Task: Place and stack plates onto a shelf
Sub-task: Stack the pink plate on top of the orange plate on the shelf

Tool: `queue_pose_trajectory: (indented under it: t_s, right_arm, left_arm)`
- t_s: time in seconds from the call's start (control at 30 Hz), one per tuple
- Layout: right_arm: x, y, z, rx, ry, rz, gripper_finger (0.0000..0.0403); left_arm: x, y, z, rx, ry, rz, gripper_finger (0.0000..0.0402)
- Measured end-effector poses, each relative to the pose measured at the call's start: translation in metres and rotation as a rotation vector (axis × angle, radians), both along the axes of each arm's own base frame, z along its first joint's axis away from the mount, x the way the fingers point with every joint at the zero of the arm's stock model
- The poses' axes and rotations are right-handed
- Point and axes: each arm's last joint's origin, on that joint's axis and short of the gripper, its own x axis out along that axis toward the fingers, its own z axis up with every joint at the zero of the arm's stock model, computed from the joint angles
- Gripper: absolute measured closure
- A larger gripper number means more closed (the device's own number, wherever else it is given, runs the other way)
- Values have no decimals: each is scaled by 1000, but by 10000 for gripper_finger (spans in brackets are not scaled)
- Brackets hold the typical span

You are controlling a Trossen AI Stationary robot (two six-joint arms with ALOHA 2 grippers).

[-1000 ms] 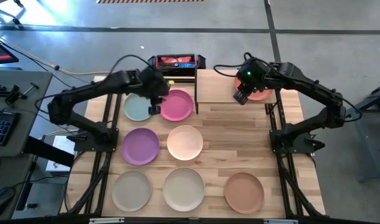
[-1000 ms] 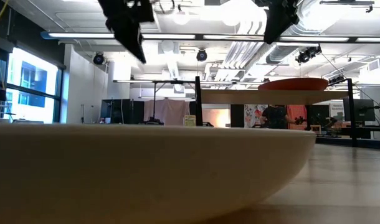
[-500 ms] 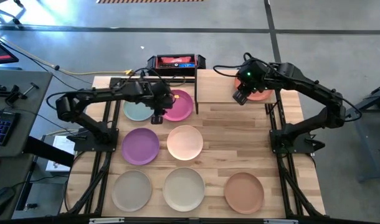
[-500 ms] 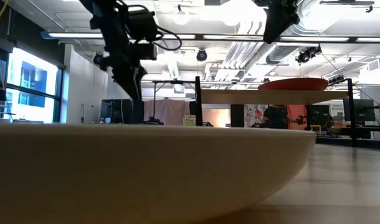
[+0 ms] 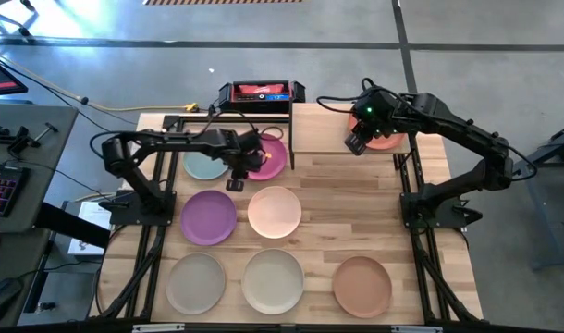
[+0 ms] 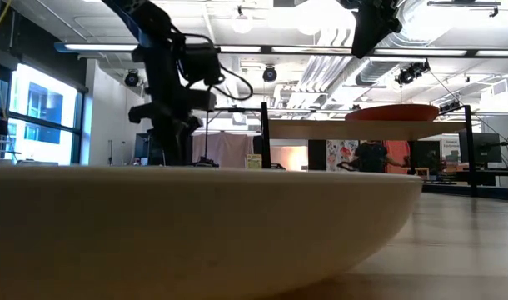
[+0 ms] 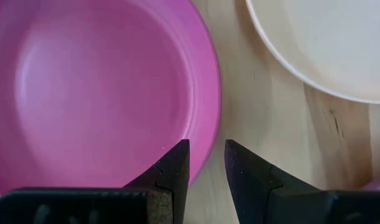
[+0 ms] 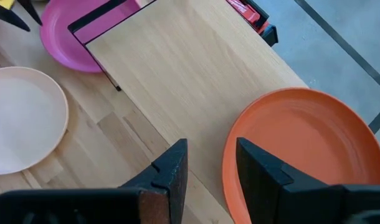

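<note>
Nothing legible on the black box with the red top (image 5: 261,92) at the far edge of the light wooden tabletop (image 5: 356,222); markings there too small to read.

Low over the table with the left gripper (image 5: 234,179) (image 7: 205,146), at the near rim of the round hot pink matte plate (image 5: 268,157) (image 7: 103,87). Fingers parted by a narrow gap, one over the plate's inside, the other over bare wood, the rim running between them. Not closed on anything.

Up above the small raised light-wood shelf (image 5: 319,139) (image 8: 190,68) with the right gripper (image 5: 356,143) (image 8: 209,146), just beside the round orange-terracotta plate (image 5: 386,141) (image 8: 302,143) lying flat on the shelf's right half. Fingers parted narrowly, holding nothing.

Beside the pink plate, to its left, the round teal plate (image 5: 204,165). In the middle row, the purple plate (image 5: 208,217) and the peach plate (image 5: 274,212). In the near row, the beige plate (image 5: 196,282), the cream plate (image 5: 274,280) and the tan-brown plate (image 5: 361,285), all flat on the table and apart from one another.
</note>
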Motion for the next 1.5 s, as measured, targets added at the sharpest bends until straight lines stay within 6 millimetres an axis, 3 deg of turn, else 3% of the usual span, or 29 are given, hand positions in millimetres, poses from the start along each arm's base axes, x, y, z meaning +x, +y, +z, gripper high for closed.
queue_pose_trajectory:
  t_s: [0.3,1.0,1.5]
  right_arm:
    - [0,0,0,0,-1,0,289]
    - [0,0,0,-1,-1,0,289]
    - [0,0,0,-1,-1,0,289]
  left_arm:
    - [4,0,-15,-19,49,-34,312]
    - [8,-1,-16,17,39,-70,312]
    - [13,2,-36,8,88,-49,312]
